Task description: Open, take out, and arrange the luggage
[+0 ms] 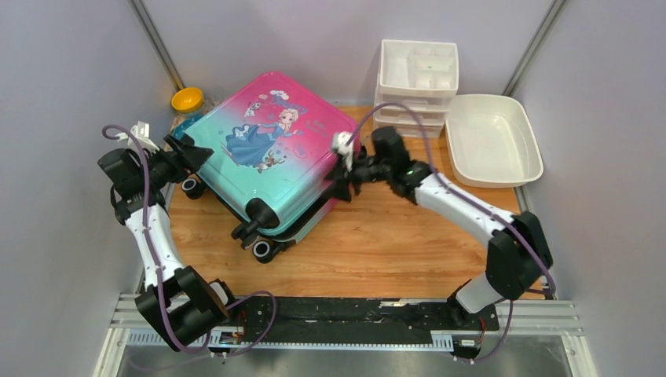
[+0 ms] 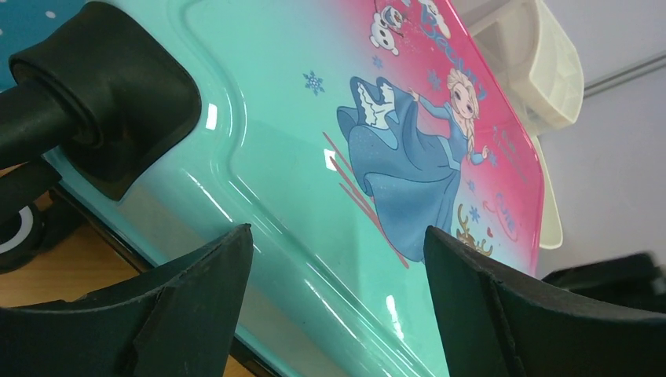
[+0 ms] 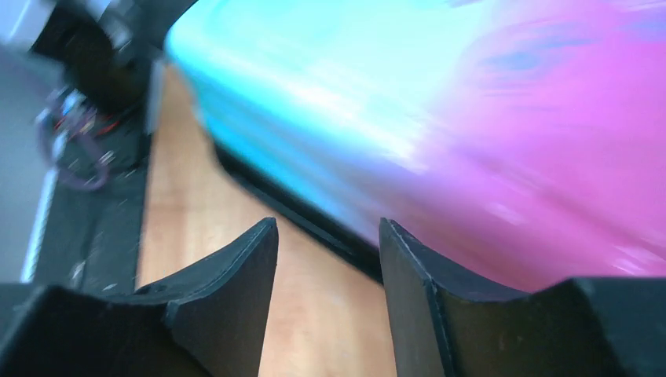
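Luggage (image 1: 271, 157) lies flat, and I see my left gripper (image 1: 194, 152) and right gripper (image 1: 342, 188) flanking it, both spread, grasping nothing.

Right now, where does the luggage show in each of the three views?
Top external: the luggage lies left of centre, on the wood.
Left wrist: it fills most of the frame, princess print at right.
Right wrist: blurred, across the upper right.
Shared landmark: the wooden tabletop under its edge.
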